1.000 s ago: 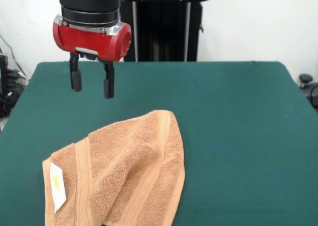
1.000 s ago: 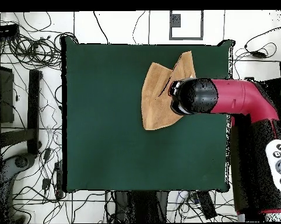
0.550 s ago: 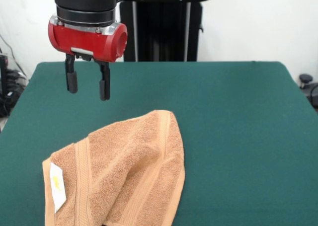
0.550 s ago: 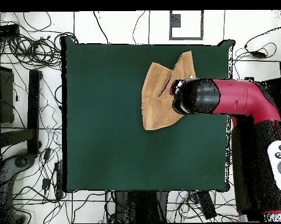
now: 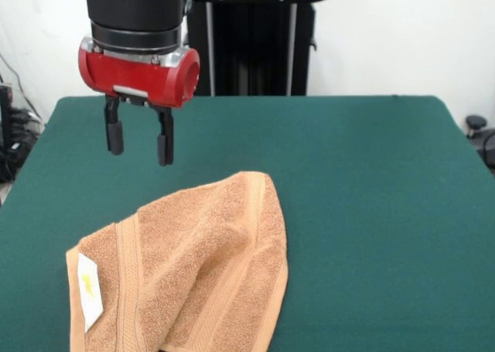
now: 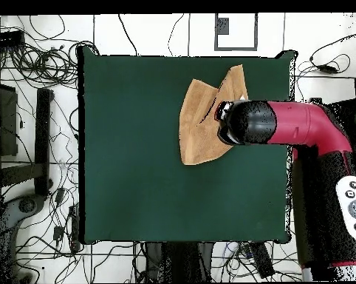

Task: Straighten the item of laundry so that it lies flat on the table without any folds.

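Lying lower left of frame on the table [image 5: 371, 182], the towel [image 5: 193, 267] was doubled over, unflattened. Hovered above, apart: the gripper [image 5: 140, 139], jaws parted, empty. Judged barely begun; unfolding left.

- I see a glossy black cylindrical wrist at the upper left of the front view, ringed by a silver band.
- Below it sits a rounded red collar with a small silver plate.
- The gripper [image 5: 140, 141] has two slim black fingers [image 5: 114, 136].
- Overhead, at right, I see a red arm link [image 6: 303, 124] with a black rounded cap and a grey button panel.
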